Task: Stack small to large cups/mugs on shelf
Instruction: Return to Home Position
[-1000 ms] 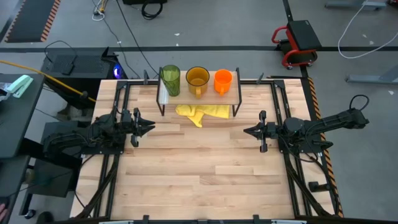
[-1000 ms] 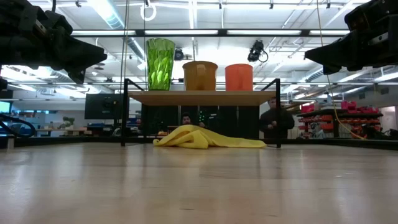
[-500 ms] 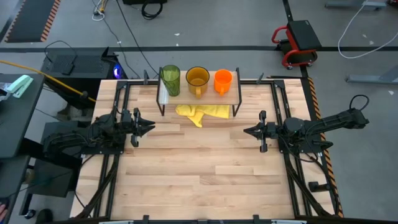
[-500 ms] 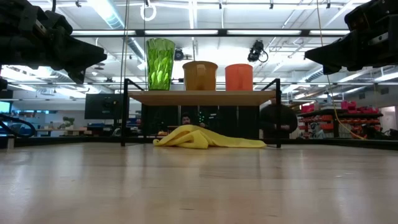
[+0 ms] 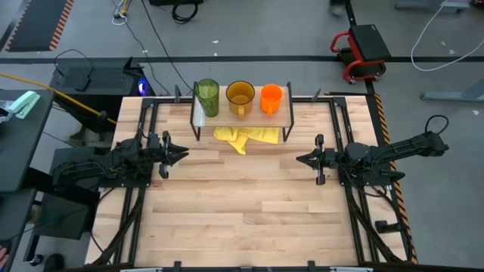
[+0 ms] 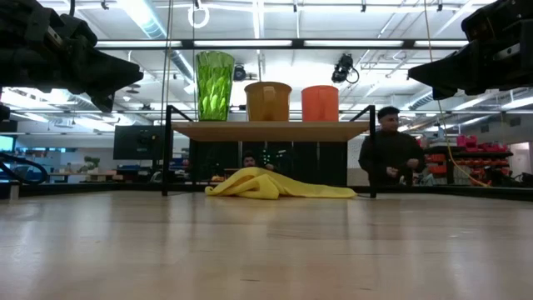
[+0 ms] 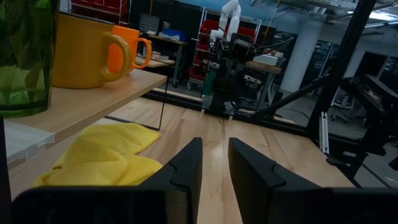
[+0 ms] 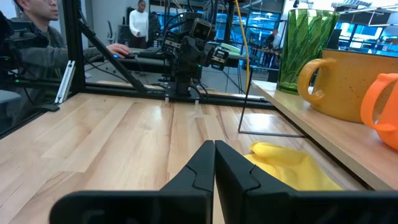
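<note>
Three cups stand on their bases in a row on the shelf (image 5: 242,115) near the table's far edge: the green tumbler (image 5: 207,97), the amber mug (image 5: 240,95), then the orange mug (image 5: 271,97). The low view shows the same row: tumbler (image 6: 214,85), amber mug (image 6: 267,101), orange mug (image 6: 320,103). My left gripper (image 5: 184,154) hovers open, left of the shelf and nearer than it, its fingers a little apart (image 7: 215,146). My right gripper (image 5: 299,159) hovers shut on the right side (image 8: 214,144). Both are above the table and point toward each other.
A crumpled yellow cloth (image 5: 246,137) lies on the table under the shelf, reaching a little past its near side. The wooden tabletop (image 5: 242,204) stretches between and in front of the arms. A person (image 6: 390,158) stands in the room beyond the far edge.
Neither arm nor any cup has moved. The person beyond the table's far edge has come nearer and a little to the right.
</note>
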Tool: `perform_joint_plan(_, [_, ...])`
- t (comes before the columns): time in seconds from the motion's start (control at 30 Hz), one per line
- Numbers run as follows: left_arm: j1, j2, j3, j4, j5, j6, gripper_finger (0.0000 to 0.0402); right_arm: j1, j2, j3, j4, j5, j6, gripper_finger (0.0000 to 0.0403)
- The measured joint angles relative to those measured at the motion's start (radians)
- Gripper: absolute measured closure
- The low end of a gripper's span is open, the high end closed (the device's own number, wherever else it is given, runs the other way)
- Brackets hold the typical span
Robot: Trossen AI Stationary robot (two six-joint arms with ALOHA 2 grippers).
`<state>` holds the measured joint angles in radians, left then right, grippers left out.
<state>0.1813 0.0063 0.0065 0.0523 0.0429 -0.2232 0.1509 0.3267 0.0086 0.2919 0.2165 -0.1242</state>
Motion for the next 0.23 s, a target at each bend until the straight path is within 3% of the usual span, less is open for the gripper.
perform_joint_plan(0.23, [0.0, 0.0, 0.0, 0.0, 0.0, 0.0, 0.031, 0.0, 0.0, 0.0, 0.0, 0.0, 0.0, 0.0385])
